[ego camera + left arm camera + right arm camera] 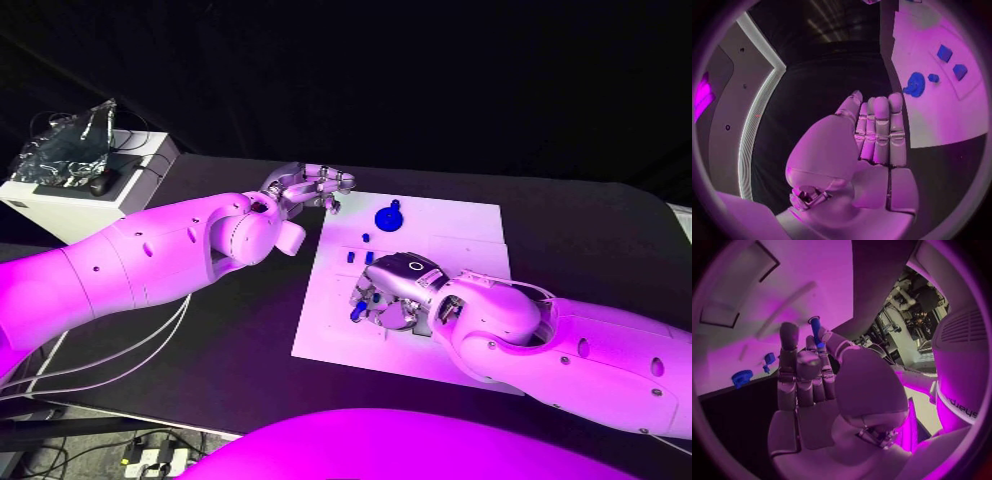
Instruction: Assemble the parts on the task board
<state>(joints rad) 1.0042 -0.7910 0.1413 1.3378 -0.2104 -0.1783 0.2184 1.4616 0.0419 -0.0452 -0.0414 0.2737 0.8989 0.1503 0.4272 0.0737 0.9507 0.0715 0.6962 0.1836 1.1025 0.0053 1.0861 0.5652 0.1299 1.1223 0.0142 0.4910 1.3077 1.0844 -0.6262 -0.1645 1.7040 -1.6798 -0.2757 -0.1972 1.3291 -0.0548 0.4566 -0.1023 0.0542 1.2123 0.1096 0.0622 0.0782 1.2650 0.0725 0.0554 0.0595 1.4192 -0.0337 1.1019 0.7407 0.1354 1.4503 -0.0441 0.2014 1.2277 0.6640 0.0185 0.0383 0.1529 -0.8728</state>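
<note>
Several small blue plastic parts lie on the flat white task board (462, 225) in the head view: a round blue knob-like part (388, 216) in the upper middle of the frame, and two little blue block parts (368, 257) just below it. The right robot hand (392, 300) rests low over the board at frame centre, and a slim blue peg (358, 312) shows at its fingers. The left robot hand (306, 188) sits at the board's upper left corner, over the black table (216, 370).

From the left wrist view, we see the left robot hand (876, 132) with fingers straight and pressed side by side, holding nothing; the round part (914, 84) and two blocks (944, 52) lie beyond it on the board, upper right of the frame.

From the right wrist view, we see the right robot hand (807, 375) pinching the slim blue peg (815, 330) at its lower end, the peg standing up past the fingertips, above frame centre.

We judge these parts light, rigid and smooth, so likely slippery against metal fingers. The peg is best held near its middle for control; the knob by its rim; the blocks across opposite flat faces.
</note>
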